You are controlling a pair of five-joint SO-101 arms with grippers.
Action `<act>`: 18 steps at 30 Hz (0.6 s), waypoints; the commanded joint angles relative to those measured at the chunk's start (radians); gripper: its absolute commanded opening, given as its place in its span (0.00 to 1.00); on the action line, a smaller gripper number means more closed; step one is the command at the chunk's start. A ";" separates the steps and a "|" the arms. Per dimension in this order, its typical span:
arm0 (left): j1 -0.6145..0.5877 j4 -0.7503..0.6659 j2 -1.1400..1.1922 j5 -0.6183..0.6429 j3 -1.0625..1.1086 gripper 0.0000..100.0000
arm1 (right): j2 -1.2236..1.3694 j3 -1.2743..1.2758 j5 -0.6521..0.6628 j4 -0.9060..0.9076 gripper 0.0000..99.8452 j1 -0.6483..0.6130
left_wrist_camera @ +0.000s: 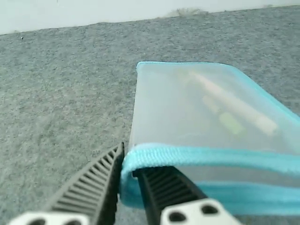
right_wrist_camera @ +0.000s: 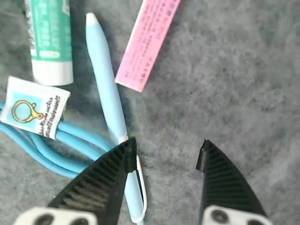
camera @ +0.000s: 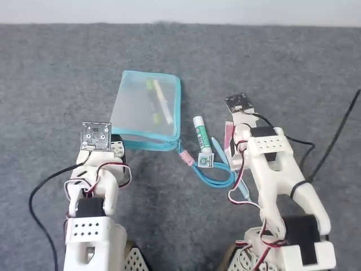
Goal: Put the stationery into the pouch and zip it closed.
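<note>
Across the grey felt table top (camera: 56,73) the largest thing is the pouch (camera: 138,110), a see-through bag edged in turquoise, lying flat. Two long items show through its wall: a green marker (camera: 151,101) and a pale stick (camera: 163,103) beside it.

The left gripper (left_wrist_camera: 129,164) sits at the pouch's near zip edge, at the corner farthest from the loose stationery. Its ribbed jaws are clamped on the turquoise zip band, one inside the pouch's open mouth and one outside.

A blue strap (camera: 211,178) runs from the pouch's zip-pull corner and loops away from the bag toward the right arm. A green-and-white glue stick (camera: 201,137) lies just beside that same end of the pouch, apart from it, with a small white tag (camera: 205,160) at its near end. Farther from the pouch come a light blue pen (right_wrist_camera: 105,93) and then a pink slip (right_wrist_camera: 147,42), all three outside the bag. The strap passes under the pen.

The right gripper (right_wrist_camera: 166,145) is down at table level by this cluster, jaws part open and gripping nothing. One finger (right_wrist_camera: 101,180) stands in front of the pen's clip end and the strap; whether it touches them cannot be told. The other is over bare felt.
</note>
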 commanded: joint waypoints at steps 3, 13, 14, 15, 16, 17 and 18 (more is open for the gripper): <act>0.006 -0.032 -0.002 -0.003 -0.022 0.01 | -0.019 -0.008 -0.002 0.004 0.21 0.008; 0.006 -0.034 -0.002 -0.003 -0.022 0.01 | -0.010 -0.095 0.115 0.205 0.21 0.008; 0.006 -0.035 -0.002 -0.003 -0.022 0.01 | -0.010 -0.083 0.129 0.205 0.21 0.012; 0.006 -0.037 -0.002 -0.003 -0.022 0.01 | -0.010 -0.068 0.137 0.202 0.21 0.012; 0.008 -0.037 -0.002 -0.003 -0.022 0.01 | -0.010 -0.054 0.143 0.197 0.21 0.010; 0.009 -0.037 -0.002 -0.003 -0.022 0.01 | -0.010 -0.038 0.143 0.185 0.21 0.008; 0.018 -0.037 -0.002 -0.005 -0.022 0.01 | -0.010 -0.020 0.143 0.168 0.21 0.007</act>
